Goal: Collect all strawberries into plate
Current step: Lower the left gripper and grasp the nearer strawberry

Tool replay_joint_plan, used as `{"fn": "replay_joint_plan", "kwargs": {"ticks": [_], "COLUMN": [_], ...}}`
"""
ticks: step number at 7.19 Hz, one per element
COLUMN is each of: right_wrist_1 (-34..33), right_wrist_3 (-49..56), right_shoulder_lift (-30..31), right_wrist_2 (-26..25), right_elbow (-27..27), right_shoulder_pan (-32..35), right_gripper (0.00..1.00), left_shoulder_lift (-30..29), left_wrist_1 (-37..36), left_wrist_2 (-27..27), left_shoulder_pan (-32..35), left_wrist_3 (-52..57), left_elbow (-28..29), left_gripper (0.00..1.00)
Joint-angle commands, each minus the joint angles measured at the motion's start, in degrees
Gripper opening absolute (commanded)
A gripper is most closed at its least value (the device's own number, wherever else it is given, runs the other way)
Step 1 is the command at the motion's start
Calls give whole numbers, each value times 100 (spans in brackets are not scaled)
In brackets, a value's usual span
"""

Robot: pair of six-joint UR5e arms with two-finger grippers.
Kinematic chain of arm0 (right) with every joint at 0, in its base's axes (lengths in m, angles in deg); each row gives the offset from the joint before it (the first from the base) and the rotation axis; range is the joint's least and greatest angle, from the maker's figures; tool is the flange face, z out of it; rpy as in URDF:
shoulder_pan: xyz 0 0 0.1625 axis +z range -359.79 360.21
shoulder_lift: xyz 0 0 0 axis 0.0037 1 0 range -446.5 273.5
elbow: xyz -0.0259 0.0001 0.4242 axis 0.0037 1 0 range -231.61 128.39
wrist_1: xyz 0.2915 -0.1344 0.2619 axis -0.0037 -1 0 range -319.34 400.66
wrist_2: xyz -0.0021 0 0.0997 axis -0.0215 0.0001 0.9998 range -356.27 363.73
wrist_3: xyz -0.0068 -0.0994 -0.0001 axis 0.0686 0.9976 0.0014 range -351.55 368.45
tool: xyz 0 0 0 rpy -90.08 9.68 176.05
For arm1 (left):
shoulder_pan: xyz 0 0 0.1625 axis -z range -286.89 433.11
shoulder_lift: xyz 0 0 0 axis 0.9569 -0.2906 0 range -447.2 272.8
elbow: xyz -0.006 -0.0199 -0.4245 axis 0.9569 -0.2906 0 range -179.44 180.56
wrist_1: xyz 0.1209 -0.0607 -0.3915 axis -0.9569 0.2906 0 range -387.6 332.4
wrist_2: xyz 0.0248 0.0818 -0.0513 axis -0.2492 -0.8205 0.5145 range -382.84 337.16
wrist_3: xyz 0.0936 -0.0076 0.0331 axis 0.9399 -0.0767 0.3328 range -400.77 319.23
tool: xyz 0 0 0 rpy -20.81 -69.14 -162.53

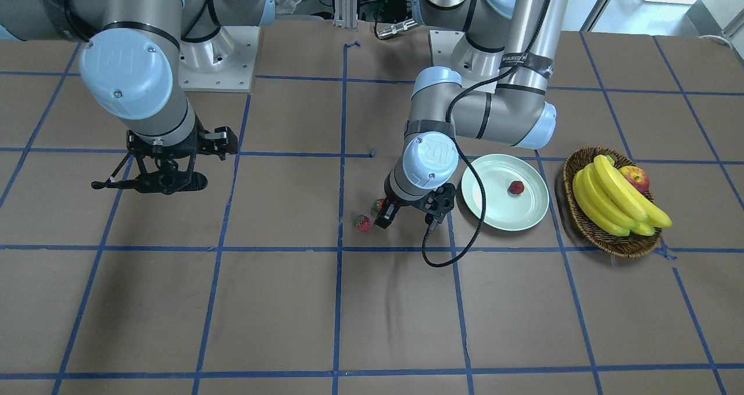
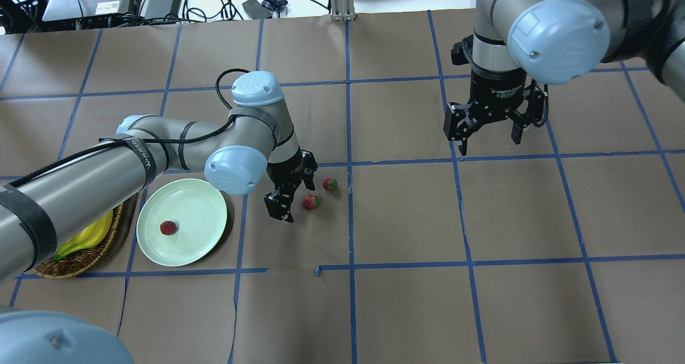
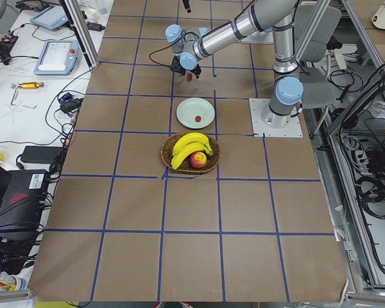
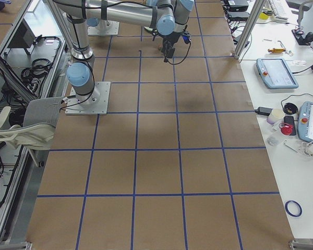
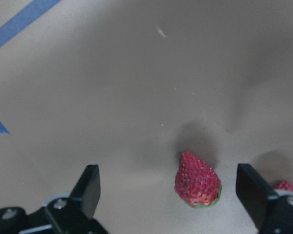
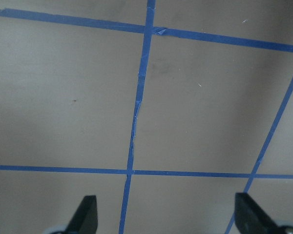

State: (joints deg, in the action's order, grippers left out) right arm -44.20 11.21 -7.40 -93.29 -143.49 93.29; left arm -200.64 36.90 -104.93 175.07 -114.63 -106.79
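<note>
Two strawberries lie on the brown paper near the table's middle, one (image 2: 311, 201) nearer my left gripper and one (image 2: 329, 183) just beyond it. A third strawberry (image 2: 168, 227) lies on the mint-green plate (image 2: 192, 209). My left gripper (image 2: 293, 192) is open and empty, low over the table beside the near strawberry. In the left wrist view that strawberry (image 5: 198, 180) lies between the spread fingers (image 5: 90, 187), touching neither, and the other strawberry (image 5: 285, 186) peeks out at the right edge. My right gripper (image 2: 487, 136) is open and empty, hanging above the table far to the right.
A wicker basket (image 2: 80, 259) with bananas and an apple (image 1: 635, 178) stands beside the plate (image 1: 494, 180), on the side away from the strawberries. The left arm's black cable (image 1: 447, 255) loops down near the plate. Blue tape lines grid the paper.
</note>
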Motion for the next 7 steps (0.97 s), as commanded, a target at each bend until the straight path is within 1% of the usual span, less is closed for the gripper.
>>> {"fn": "replay_joint_plan", "kwargs": {"ticks": [1,2,3,4,5,7], "right_wrist_1": [-39,-39,-39,-39,-39,-48], "right_wrist_3": [5,5,5,5,5,5], "right_shoulder_lift": [0,0,0,0,0,0], "right_wrist_2": [7,-2,-2,-106,-125,-125], "right_elbow": [-154,-163,-163,-172,-172,-181], "right_shoulder_pan": [-9,-9,-9,-18,-18,-18], "right_gripper": [100,100,100,100,100,100], "left_shoulder_lift": [-116,-160,-196,-187,-196,-170], "left_wrist_1": [-131,-201,-202,-210,-193,-202], "left_wrist_2": [0,0,-8,9,9,-8], "left_shoulder_pan": [78,121,131,122,122,122], "left_wrist_3": [-15,-15,-50,-42,2,46], "left_elbow": [-6,-6,-6,12,12,29], "left_gripper": [98,98,85,4,0,0]}}
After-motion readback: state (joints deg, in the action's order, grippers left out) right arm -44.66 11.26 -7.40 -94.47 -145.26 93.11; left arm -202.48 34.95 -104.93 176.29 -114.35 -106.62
